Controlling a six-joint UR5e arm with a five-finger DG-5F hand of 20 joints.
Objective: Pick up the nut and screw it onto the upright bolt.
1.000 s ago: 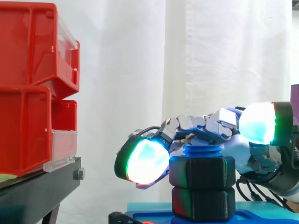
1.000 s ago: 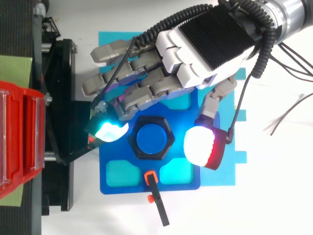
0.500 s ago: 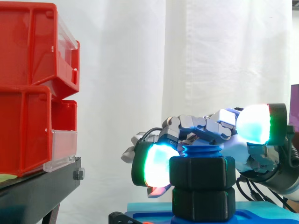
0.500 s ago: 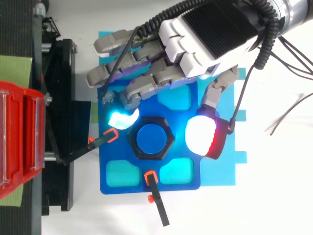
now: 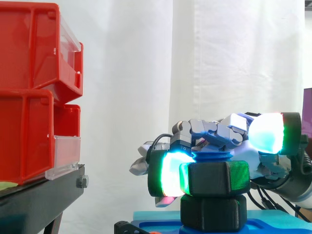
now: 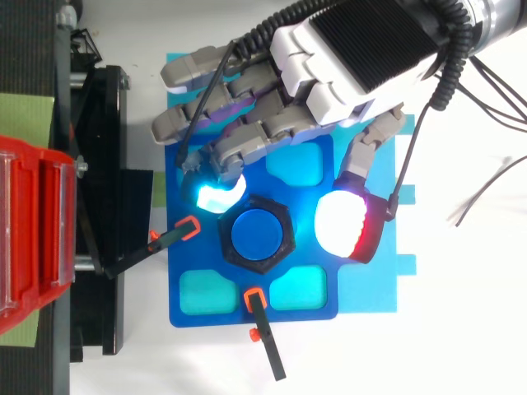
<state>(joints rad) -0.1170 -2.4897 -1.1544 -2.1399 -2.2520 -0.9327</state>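
Blue base (image 6: pixel 313 309) below, hand (image 6: pixel 346 58) arched over bolt (image 6: pixel 257 233), one fingertip at nut's side, thumb (image 6: pixel 344 232) clear

bolt (image 5: pixel 211 157): shank hidden inside nut (image 5: pixel 214 178) | red bins (image 5: pixel 29 92): cut off left

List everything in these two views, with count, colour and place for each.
Nut: one, black, on the bolt's upper threads.
Hex block: one, black, directly under the nut.
Bolt: one, blue, upright at the plate's centre.
Fixture plate: one, blue with cyan recesses, on the mat.
Mat: one, cyan, under the plate.
Clamps: two, black with orange tips, at the plate's edges.
Bins: at least two, red, stacked on the stand.
Stand: one, black, beside the plate.
Curtain: one, white, behind everything.
Robot hand: one, white, grey and black, above the plate by the nut.
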